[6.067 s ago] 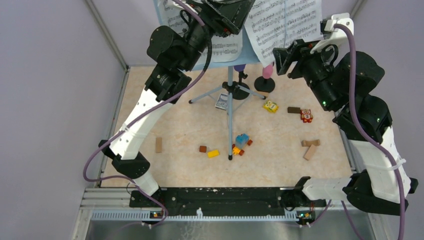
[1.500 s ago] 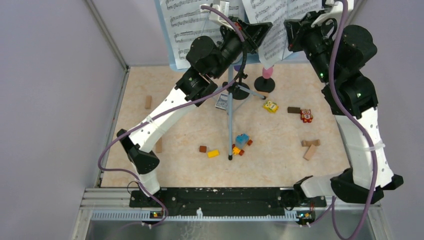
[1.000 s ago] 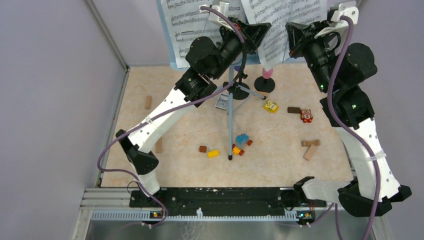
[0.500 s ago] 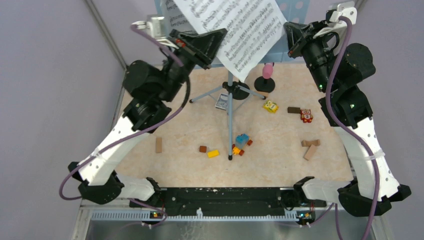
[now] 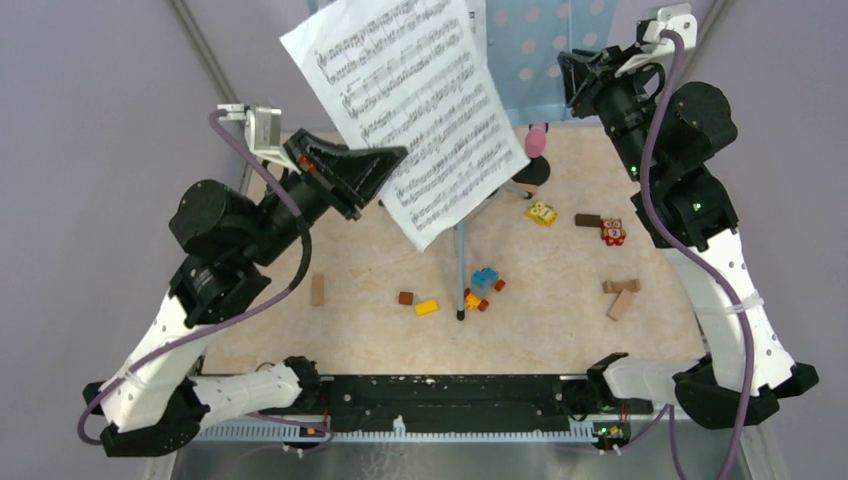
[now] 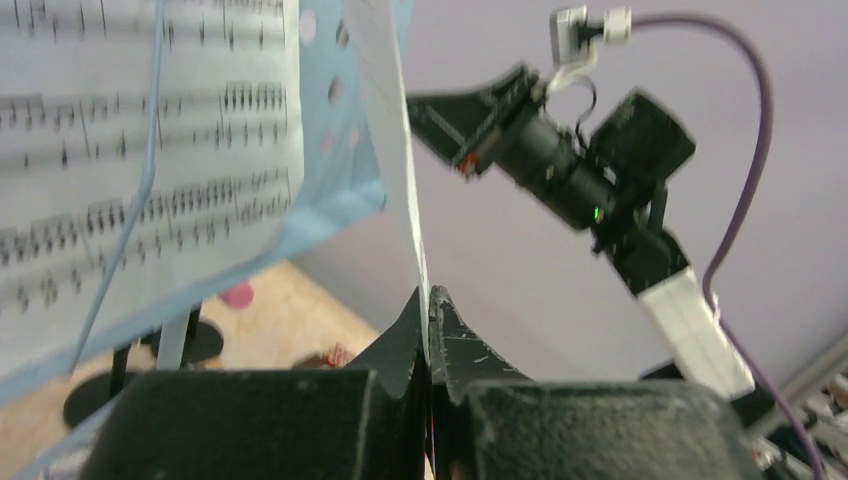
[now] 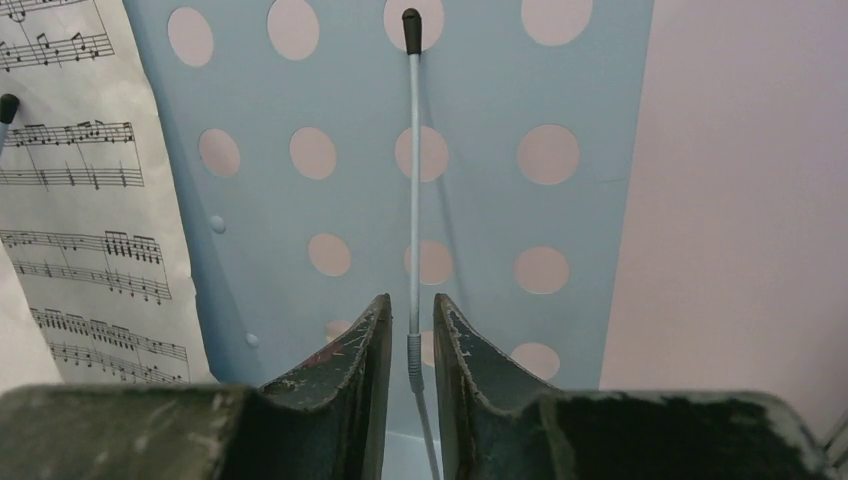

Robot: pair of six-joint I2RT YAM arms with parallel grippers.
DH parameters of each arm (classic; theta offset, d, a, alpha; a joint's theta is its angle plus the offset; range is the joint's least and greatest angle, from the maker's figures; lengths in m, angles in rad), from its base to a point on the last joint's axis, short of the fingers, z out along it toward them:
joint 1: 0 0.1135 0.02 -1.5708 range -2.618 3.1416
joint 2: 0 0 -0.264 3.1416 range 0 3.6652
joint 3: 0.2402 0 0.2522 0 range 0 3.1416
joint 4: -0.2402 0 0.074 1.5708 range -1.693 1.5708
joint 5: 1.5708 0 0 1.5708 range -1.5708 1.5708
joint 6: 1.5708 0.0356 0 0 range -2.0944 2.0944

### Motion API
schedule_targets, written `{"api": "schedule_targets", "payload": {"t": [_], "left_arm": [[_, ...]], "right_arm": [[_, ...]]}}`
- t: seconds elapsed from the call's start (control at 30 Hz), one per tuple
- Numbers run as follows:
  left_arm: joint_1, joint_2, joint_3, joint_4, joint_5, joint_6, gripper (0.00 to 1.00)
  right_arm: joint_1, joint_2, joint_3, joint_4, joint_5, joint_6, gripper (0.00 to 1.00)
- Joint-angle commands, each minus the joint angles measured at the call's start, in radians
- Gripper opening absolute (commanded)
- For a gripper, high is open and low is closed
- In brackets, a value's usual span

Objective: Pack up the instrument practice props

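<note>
My left gripper [image 5: 388, 160] is shut on the lower left edge of a white sheet-music page [image 5: 410, 110] and holds it in the air, left of the stand. In the left wrist view the page [image 6: 395, 150] runs edge-on into the closed jaws of this gripper [image 6: 428, 296]. The pale blue perforated music desk [image 5: 545, 45] stands at the back on its pole [image 5: 461, 260]. A second page [image 7: 90, 200] still leans on the desk [image 7: 480, 210]. My right gripper [image 7: 412, 305] faces the desk, slightly open, with a thin wire page-holder [image 7: 413, 180] in the gap. The pink microphone [image 5: 536, 140] stands in a black holder [image 5: 530, 172].
Small toy bricks [image 5: 484, 280] lie by the foot of the stand, a yellow toy [image 5: 542, 212] and a red one [image 5: 613, 232] further right. Wooden blocks [image 5: 620, 295] lie at the right, another block [image 5: 318, 290] at the left. Purple walls close in both sides.
My left arm has swung left and toward the near side, pulling the page off the desk. My right gripper's jaws have parted a little and stay by the desk.
</note>
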Motion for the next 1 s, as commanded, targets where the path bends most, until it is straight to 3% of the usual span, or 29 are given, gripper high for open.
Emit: {"api": "schedule_targets", "payload": {"t": [0.0, 0.23, 0.4, 0.63, 0.8, 0.9, 0.97], "left_arm": [[-0.004, -0.111, -0.065, -0.195, 0.074, 0.026, 0.00], [-0.004, -0.265, -0.247, -0.355, 0.126, 0.031, 0.00], [-0.004, -0.360, -0.444, -0.383, 0.149, -0.041, 0.00], [-0.004, -0.478, -0.729, -0.367, -0.061, -0.168, 0.00], [0.003, -0.374, -0.821, -0.350, -0.212, -0.232, 0.00], [0.068, -0.291, -0.862, -0.258, -0.171, -0.229, 0.00], [0.171, -0.250, -0.897, -0.190, -0.087, -0.218, 0.00]], "right_arm": [[-0.005, 0.001, 0.009, 0.003, 0.011, -0.005, 0.23], [-0.005, -0.070, -0.062, 0.006, 0.012, 0.006, 0.34], [-0.005, -0.180, -0.186, 0.019, 0.006, 0.035, 0.44], [-0.005, -0.337, -0.376, -0.019, -0.028, 0.140, 0.45], [-0.005, -0.407, -0.513, -0.042, -0.046, 0.206, 0.45], [-0.005, -0.426, -0.571, -0.059, -0.054, 0.223, 0.45], [-0.005, -0.432, -0.599, -0.075, -0.058, 0.230, 0.45]]}}
